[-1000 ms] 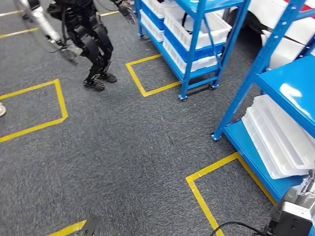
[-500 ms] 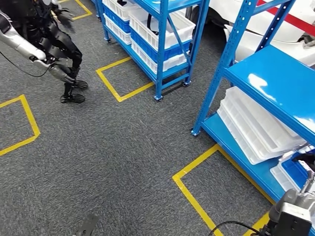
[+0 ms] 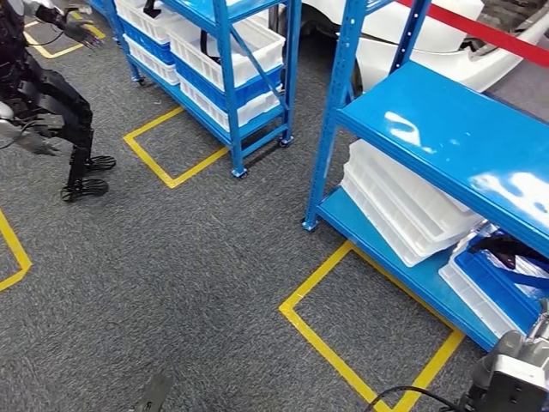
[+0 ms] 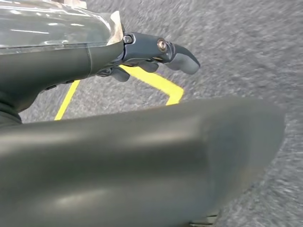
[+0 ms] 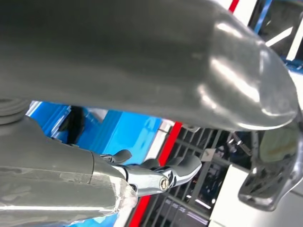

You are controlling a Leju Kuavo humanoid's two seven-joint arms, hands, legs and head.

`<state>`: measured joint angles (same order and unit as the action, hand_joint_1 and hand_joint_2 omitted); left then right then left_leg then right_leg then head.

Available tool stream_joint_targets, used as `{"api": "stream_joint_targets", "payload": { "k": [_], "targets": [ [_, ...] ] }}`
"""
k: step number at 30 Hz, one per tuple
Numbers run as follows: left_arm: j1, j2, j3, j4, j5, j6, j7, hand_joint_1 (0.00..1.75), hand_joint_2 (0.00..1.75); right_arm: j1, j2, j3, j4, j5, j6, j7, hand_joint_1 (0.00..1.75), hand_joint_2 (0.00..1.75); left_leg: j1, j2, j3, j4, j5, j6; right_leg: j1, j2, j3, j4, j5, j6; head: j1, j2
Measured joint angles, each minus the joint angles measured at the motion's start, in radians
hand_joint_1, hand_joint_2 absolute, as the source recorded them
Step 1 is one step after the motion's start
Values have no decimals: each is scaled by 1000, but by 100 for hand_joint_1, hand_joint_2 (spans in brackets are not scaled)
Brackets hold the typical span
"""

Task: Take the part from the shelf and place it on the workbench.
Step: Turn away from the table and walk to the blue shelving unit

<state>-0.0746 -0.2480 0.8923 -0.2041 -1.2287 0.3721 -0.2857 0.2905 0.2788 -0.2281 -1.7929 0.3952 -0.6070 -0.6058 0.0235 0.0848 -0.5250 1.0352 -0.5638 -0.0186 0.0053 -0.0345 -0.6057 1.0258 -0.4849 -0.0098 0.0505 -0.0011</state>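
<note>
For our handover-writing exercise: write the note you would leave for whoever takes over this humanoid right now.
Left hand: open, empty, over grey carpet.
Right hand: open, empty.
Blue metal shelf is ahead to the right. A dark object, likely the part, lies in a blue-lined white tray on its lower level, beside stacked white plastic trays.
Done: nothing picked.
Left: take the part, carry it to the workbench.

Looked like a warehouse-type workshop: blue steel racks (image 3: 336, 112) of white bins (image 3: 246, 43), yellow floor-tape boxes (image 3: 363, 343) (grey carpet (image 3: 194, 283)).
</note>
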Motion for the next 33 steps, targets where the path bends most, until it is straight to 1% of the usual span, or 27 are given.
{"api": "stream_joint_targets", "payload": {
  "k": [1, 2, 4, 5, 6, 7, 8, 9, 10, 12, 14, 15, 16, 18, 19, 20, 21, 22, 23, 25, 26, 27, 28, 29, 30, 31, 33],
  "targets": [
    [-1, 0, 0, 0, 0, 0, 0, 0, 0, -2, 1, -1, 0, 0, 0, 0, 0, 0, 1, -21, -12, 29, -20, -2, -3, 10, 4, -4, 1, -7, -1, 0],
    [-1, 0, 0, 0, -1, 1, 0, 0, 0, -4, 2, -1, -1, 0, 0, -1, 0, 0, 2, -47, -37, 81, -47, -3, -5, 21, 6, -6, 2, -12, -3, 0],
    [3, 0, 0, 0, -1, 1, 0, 0, 0, -6, 5, -2, 1, -1, 0, -1, 0, 0, 0, -70, -110, 214, -96, -2, -5, 45, 9, -7, 0, -19, -5, 0],
    [5, 0, 0, 0, -1, 1, 0, 0, 0, -6, 6, -2, 2, -2, 0, -2, 0, 0, -1, -73, -138, 258, -101, -1, -4, 60, 11, -6, -1, -20, -5, 0],
    [7, 1, 0, 0, -1, 1, 0, 0, 0, -6, 6, -3, 3, -3, 0, -2, 0, 0, -2, -74, -150, 265, -85, 0, -4, 75, 14, -6, -2, -21, -5, 0],
    [7, 1, 0, 0, -1, 1, 0, 0, 0, -5, 6, -3, 4, -3, 0, -2, 0, 0, -2, -78, -144, 232, -50, 3, -3, 90, 17, -6, -4, -20, -5, 0],
    [7, 1, 0, 0, -1, 2, 0, 0, 0, -5, 6, -3, 4, -4, 0, -2, 0, 0, -2, -88, -124, 171, -5, 6, -4, 105, 21, -5, -7, -18, -5, 0],
    [7, 2, 0, 0, -1, 2, 0, 0, 0, -6, 7, -3, 5, -4, 0, -2, 0, 0, 0, -110, -102, 107, 31, 9, -3, 118, 23, -3, -10, -15, -4, 0],
    [6, 2, 0, 0, -1, 2, 0, 0, 0, -6, 7, -3, 5, -4, 0, -2, 0, 0, 2, -129, -82, 55, 54, 11, -2, 131, 23, 0, -12, -11, -4, 0],
    [6, 3, 0, 0, -1, 2, 0, 0, 0, -4, 8, -3, 6, -4, 1, -2, 0, 0, 2, -153, -67, 14, 59, 16, -4, 151, 17, 3, -14, -1, -3, 0],
    [4, 3, 0, 0, -1, 2, 0, 0, 0, 1, 7, -5, 5, -4, 1, -2, 0, 0, 2, -138, -64, 8, 60, 22, -9, 165, 13, 0, -13, 10, -4, 0],
    [3, 3, 0, 0, -1, 2, 0, 0, 0, 3, 7, -5, 4, -4, 1, -3, 0, 0, 4, -130, -61, 5, 60, 27, -8, 153, 10, 7, -19, 16, -2, 0],
    [2, 2, 1, 0, -1, 2, 0, 0, 0, 4, 7, -6, 3, -4, 1, -3, 0, 0, 7, -120, -58, 1, 61, 32, -8, 130, 1, 29, -34, 22, 0, 0],
    [3, 2, 1, 0, -1, 1, 0, 0, 0, 1, 7, -6, 2, -3, 1, -3, 0, 0, 8, -96, -52, -2, 58, 39, -9, 70, -48, 133, -87, 35, 5, 0],
    [4, 1, 1, 0, -1, 1, 0, 0, 0, -1, 7, -6, 3, -3, 1, -3, 0, 0, 7, -83, -50, -2, 56, 40, -12, 53, -84, 200, -115, 41, 6, 0],
    [6, 1, 1, 0, -1, 2, 0, 0, 0, 0, 7, -6, 4, -3, 1, -3, 0, 0, 7, -71, -48, -2, 53, 40, -15, 45, -112, 252, -129, 45, 6, 0],
    [6, 1, 2, 0, -1, 2, 1, 0, 0, 0, 7, -6, 4, -3, 2, -3, 0, 0, 7, -59, -46, -2, 50, 39, -17, 41, -125, 273, -126, 47, 6, 0],
    [6, 1, 2, 0, -2, 2, 1, 0, 0, 1, 7, -7, 5, -3, 2, -3, 0, 0, 7, -48, -42, -2, 47, 38, -19, 38, -118, 253, -103, 48, 6, 0],
    [5, 1, 2, 0, -2, 2, 0, 0, 0, 0, 7, -7, 6, -3, 2, -3, 0, 0, 7, -38, -36, -2, 42, 35, -19, 31, -90, 196, -67, 46, 6, 0],
    [4, 0, 2, 0, -4, 2, -1, 0, 0, -2, 7, -6, 6, -2, 3, -3, 0, 0, 5, -20, -22, -3, 32, 26, -11, -10, -23, 62, -11, 37, 6, 0],
    [3, 0, 2, 0, -4, 2, -1, 0, 0, -4, 7, -6, 6, -2, 3, -3, 0, 0, 3, -12, -18, -4, 28, 21, -5, -29, -4, 22, 0, 30, 5, 0],
    [3, 0, 2, 0, -4, 2, -1, 0, 0, -5, 7, -7, 6, -2, 4, -2, 0, 0, 1, -3, -14, -5, 25, 16, 0, -40, 2, 6, -2, 24, 5, 0],
    [3, 0, 2, 0, -4, 2, -1, 0, 0, -6, 7, -7, 6, -2, 4, -2, 0, 0, -1, 7, -11, -8, 23, 11, 5, -37, 0, 5, -5, 19, 4, 0],
    [2, 0, 2, 0, -4, 2, -2, 0, 0, -5, 7, -7, 6, -2, 4, -2, 0, 0, 0, 15, -6, -12, 20, 5, 2, -24, 0, 3, -4, 12, 4, 0],
    [1, -1, 2, 0, -5, 2, -2, 0, 0, -5, 7, -8, 5, -1, 4, -2, 0, 0, 1, 10, -2, -10, 13, 0, 0, -13, 3, -2, -3, 6, 3, 0],
    [-1, -1, 2, 0, -5, 2, -2, 0, 0, -6, 8, -8, 5, -1, 4, -2, 0, 0, 2, -5, -5, 5, -1, -3, -2, -2, 6, -7, -1, -1, 2, 0],
    [-1, -1, 2, 0, -6, 2, -3, 0, 0, -10, 8, -8, 6, -1, 5, -2, 0, 0, 3, -51, -46, 101, -55, -5, -5, 20, 12, -12, -1, -12, -2, 0]
  ]
}}
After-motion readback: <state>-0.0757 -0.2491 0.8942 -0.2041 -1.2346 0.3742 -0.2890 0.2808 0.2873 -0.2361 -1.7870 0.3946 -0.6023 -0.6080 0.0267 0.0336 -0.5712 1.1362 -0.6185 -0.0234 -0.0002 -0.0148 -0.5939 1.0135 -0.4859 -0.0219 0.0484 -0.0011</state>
